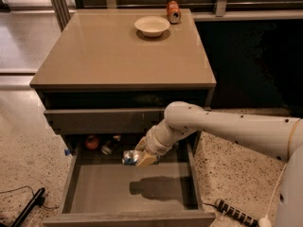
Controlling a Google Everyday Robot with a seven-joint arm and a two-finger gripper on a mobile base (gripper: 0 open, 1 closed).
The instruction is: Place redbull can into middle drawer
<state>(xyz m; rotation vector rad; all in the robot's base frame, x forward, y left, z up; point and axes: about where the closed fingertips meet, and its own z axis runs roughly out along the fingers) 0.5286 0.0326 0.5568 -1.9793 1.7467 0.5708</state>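
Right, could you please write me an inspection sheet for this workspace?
Surface: tan cabinet top, bearing a white bowl and an orange-red can.
Job's things: slim blue-and-silver redbull can held above the open grey-brown middle drawer, not yet released.
Clutter: red round object and dark object at the drawer's back.
Grippers: tool shut on the redbull can, over the drawer.
Cables: black cable on floor left; power strip right.
Surroundings: speckled floor.
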